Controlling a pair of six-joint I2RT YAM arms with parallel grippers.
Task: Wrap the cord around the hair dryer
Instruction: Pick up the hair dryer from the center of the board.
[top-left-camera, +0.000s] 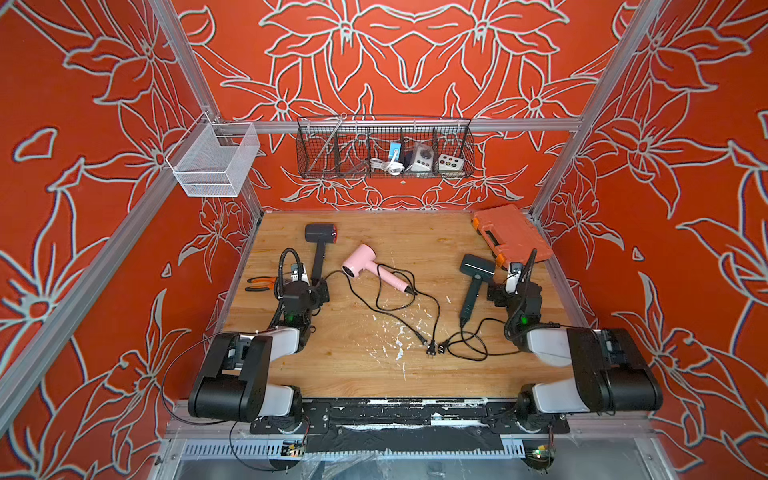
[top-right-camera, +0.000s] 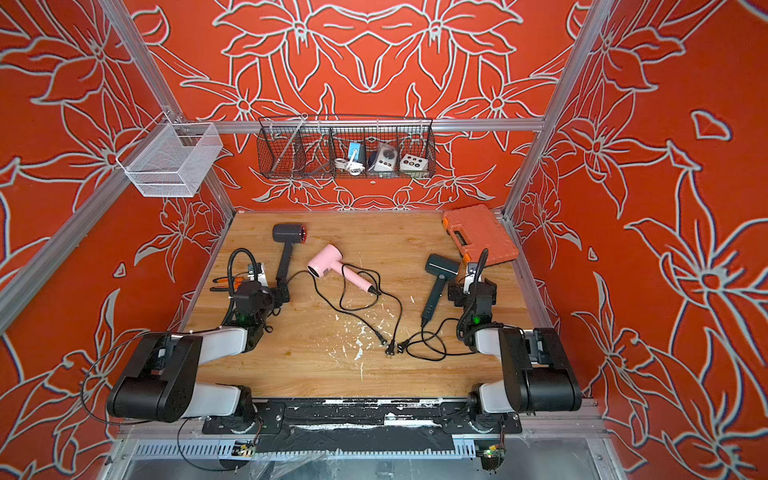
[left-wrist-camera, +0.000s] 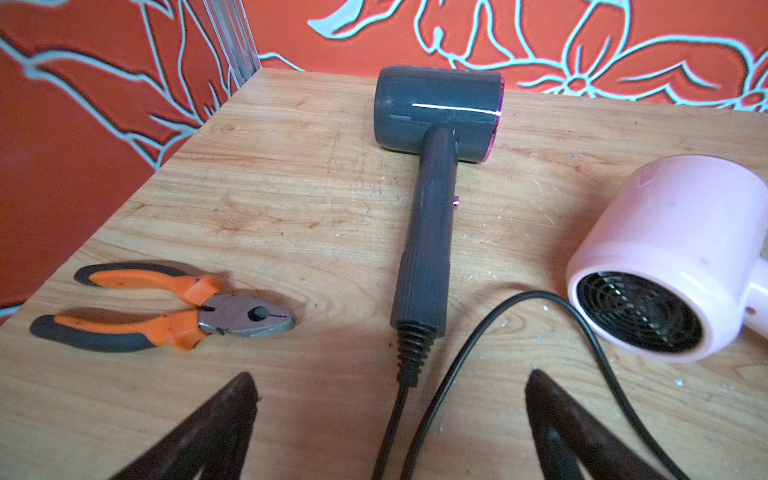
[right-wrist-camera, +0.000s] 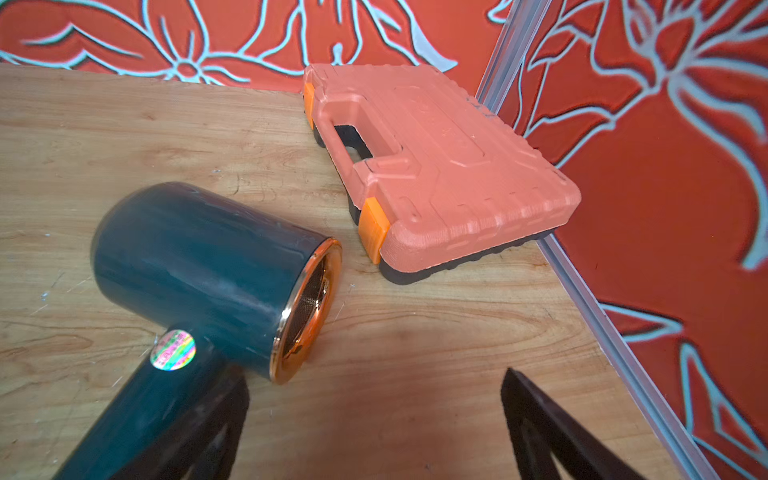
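Observation:
Three hair dryers lie on the wooden table. A dark grey one (top-left-camera: 319, 249) (left-wrist-camera: 428, 208) is at the far left, a pink one (top-left-camera: 361, 259) (left-wrist-camera: 665, 257) in the middle, a dark green one (top-left-camera: 476, 272) (right-wrist-camera: 208, 266) at the right. Their black cords (top-left-camera: 390, 301) (left-wrist-camera: 457, 361) trail loose across the table, with the plugs (top-left-camera: 432, 347) near the front middle. My left gripper (top-left-camera: 322, 289) (left-wrist-camera: 392, 382) stands open over the grey dryer's cord end. My right gripper (top-left-camera: 494, 293) (right-wrist-camera: 376, 382) is open beside the green dryer's handle, holding nothing.
Orange-handled pliers (top-left-camera: 259, 284) (left-wrist-camera: 166, 311) lie at the table's left edge. An orange tool case (top-left-camera: 511, 232) (right-wrist-camera: 436, 166) sits in the far right corner. A black wire basket (top-left-camera: 386, 147) and a white mesh basket (top-left-camera: 214, 160) hang on the frame above.

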